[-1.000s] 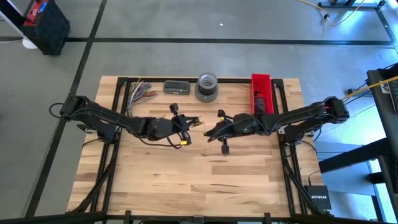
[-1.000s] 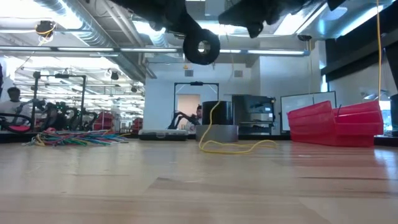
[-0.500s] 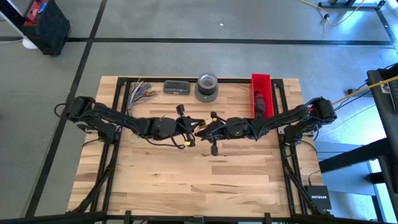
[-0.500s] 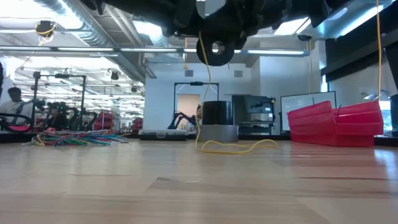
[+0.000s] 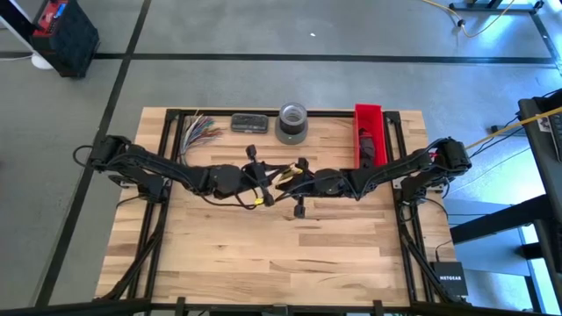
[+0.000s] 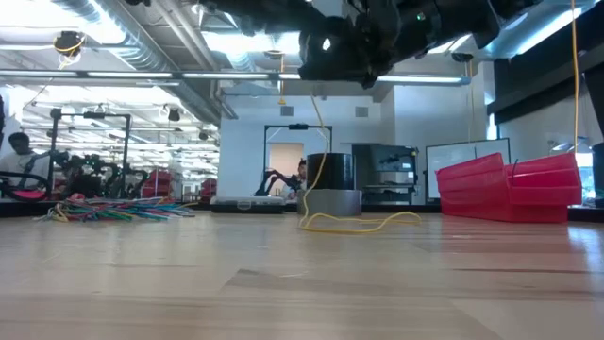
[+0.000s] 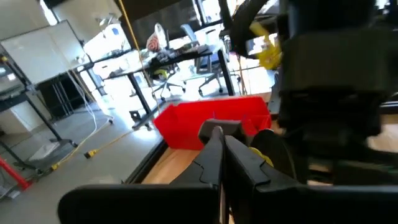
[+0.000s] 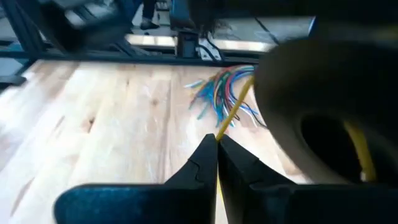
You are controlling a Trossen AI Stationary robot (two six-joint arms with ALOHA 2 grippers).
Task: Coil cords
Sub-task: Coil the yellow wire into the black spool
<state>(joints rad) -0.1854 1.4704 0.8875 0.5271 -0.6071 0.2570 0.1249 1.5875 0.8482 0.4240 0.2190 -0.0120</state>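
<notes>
Cords: a thin yellow cord (image 6: 354, 223) lies in loose loops on the wooden table (image 5: 263, 254) in front of the grey tape roll (image 6: 328, 200), with one strand rising from the loops to a round black spool (image 6: 326, 52) held in the air between the two arms. In the high view the spool sits in front of the tape roll (image 5: 292, 123), over the middle of the table, where both arms meet.

Left gripper (image 7: 219, 134): fingers pressed together, tips touching, just beside the black spool; whether any cord is caught between them cannot be told.

Right gripper (image 8: 217, 142): fingers closed tight on the yellow cord (image 8: 233, 111), which runs out from between the tips. The black spool (image 8: 323, 112) is right beside this gripper, a length of yellow visible in its hollow.

Red bin (image 5: 370, 132) stands to the right of the tape roll, at the table's far edge. A fan of multicoloured wires (image 5: 200, 127) lies to the left of the roll, with a small dark flat box (image 5: 249, 123) between them.

Beyond the table, in the low view, a person (image 6: 19, 151) is seen far left of the tape roll.
</notes>
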